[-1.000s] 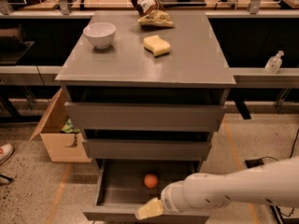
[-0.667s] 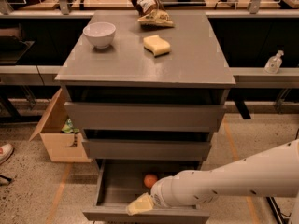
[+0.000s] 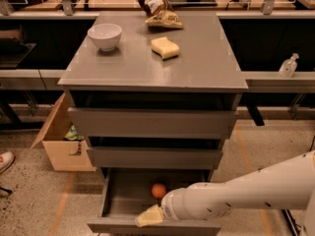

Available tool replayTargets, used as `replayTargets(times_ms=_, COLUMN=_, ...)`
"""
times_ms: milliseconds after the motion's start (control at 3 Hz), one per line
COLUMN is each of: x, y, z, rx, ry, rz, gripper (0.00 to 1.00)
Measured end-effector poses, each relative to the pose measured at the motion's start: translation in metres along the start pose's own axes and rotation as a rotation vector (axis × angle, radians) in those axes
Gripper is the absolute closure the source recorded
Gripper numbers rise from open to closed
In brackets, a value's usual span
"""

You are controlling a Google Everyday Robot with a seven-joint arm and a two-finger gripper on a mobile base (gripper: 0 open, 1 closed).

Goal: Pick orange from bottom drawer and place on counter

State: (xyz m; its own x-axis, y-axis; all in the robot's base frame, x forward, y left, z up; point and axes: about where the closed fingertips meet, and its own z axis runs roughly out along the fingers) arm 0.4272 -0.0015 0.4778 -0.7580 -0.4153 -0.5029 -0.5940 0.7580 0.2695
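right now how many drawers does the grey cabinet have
3: top drawer, middle drawer, open bottom drawer holding the orange, gripper at its front edge

Orange [image 3: 158,191] in bottom drawer [image 3: 124,196]; hand [image 3: 149,216] near

One camera gives the only view. It sits high in front of the grey cabinet [image 3: 152,124] and looks down at a slant towards the far workbench [image 3: 123,6], which runs along the top edge. It stands fairly near, so the cabinet fills the middle of the frame. The surface [image 3: 147,68] is seen from above, and the drawer fronts below it nearly face on. The open bottom drawer [image 3: 125,194] lies nearest, with its front cut by the lower edge. The arm [image 3: 246,191] reaches in from the near right, and the tool [image 3: 150,215] sits low in the frame over that drawer's near rim. Floor [image 3: 29,200] shows on both sides.
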Motion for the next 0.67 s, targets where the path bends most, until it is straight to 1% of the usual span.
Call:
replayTargets(times_ms=333, x=0.002, y=-0.030, z=0.024, rx=0.016, ry=-0.050, rz=0.016, gripper=0.00)
replayTargets(times_ms=667, x=0.007, y=-0.061, z=0.060, rx=0.014, ry=-0.101, rz=0.028, gripper=0.00)
